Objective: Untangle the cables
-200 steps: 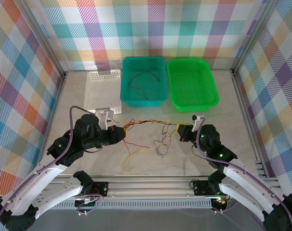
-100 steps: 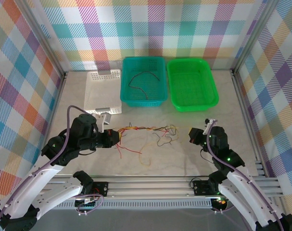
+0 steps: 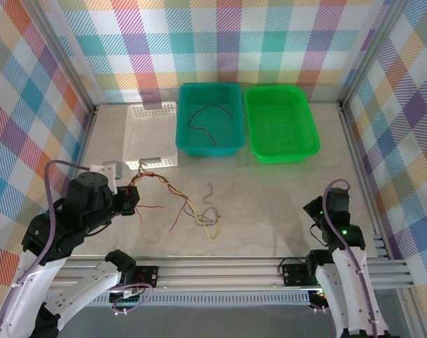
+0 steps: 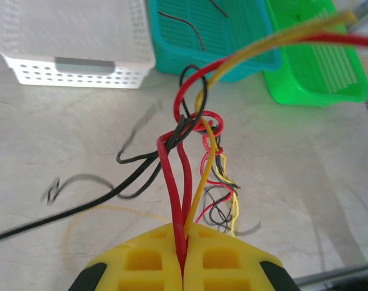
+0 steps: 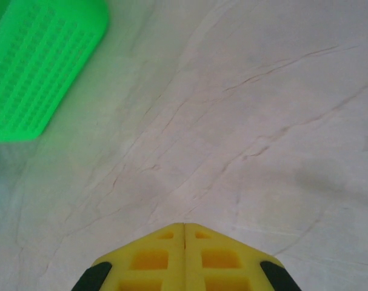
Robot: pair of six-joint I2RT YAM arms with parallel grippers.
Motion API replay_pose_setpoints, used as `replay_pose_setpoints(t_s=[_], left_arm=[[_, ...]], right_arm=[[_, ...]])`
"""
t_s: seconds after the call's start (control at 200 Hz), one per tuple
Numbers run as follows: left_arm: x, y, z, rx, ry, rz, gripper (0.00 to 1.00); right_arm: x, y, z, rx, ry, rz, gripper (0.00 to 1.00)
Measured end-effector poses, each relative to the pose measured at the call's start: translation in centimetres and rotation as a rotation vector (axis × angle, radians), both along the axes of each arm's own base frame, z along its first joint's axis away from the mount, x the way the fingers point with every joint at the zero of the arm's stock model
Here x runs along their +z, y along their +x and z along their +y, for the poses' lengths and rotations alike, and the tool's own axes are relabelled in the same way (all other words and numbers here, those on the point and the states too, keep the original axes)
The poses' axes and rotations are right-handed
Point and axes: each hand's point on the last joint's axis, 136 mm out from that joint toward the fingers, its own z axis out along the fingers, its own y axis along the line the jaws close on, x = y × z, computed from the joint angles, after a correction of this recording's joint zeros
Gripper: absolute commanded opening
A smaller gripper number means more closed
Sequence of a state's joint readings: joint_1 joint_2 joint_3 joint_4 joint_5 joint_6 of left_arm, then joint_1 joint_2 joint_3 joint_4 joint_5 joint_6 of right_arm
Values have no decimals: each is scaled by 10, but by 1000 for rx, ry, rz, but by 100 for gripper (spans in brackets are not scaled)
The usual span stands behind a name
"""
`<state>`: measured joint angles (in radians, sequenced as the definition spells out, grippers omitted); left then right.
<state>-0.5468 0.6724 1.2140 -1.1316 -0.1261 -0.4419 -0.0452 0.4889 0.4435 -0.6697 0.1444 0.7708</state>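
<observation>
The cables [image 3: 201,217] are thin red, yellow and black wires. They trail in a twisted strand from my left gripper [image 3: 132,198] across the table to a small heap near the middle. In the left wrist view my left gripper [image 4: 184,229] is shut on two red strands and a yellow one, and the cables [image 4: 194,124] knot together just beyond the tips. My right gripper [image 3: 314,210] is far to the right near the front edge, well apart from the wires. In its wrist view my right gripper [image 5: 184,225] is shut with nothing between the fingers, over bare table.
A teal basket [image 3: 231,144] at the back centre holds one dark wire [image 3: 206,113]. A green basket [image 3: 308,144] stands right of it and a white basket [image 3: 151,134] left of it. The front rail [image 3: 213,271] runs along the near edge.
My left gripper has pulled left, dragging the bundle with it. My right gripper has drawn back to the right, and the cables' right end now lies loose on the table.
</observation>
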Motion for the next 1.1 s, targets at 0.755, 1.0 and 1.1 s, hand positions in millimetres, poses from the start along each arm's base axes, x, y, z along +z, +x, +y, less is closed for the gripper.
replay_pose_setpoints(t_s=[0.755,1.0,1.1], left_arm=[[-37,30,-71,-142,-195,155,0],[-31,36,-76,-133,-225,134,0],[-30,39,-77,-130,-233,128,0]], right_arm=[[38,-13,254,1238,185,-216,48],[32,-36,286,1365,185,-253,49],[15,-42,293,1386,163,-212,49]])
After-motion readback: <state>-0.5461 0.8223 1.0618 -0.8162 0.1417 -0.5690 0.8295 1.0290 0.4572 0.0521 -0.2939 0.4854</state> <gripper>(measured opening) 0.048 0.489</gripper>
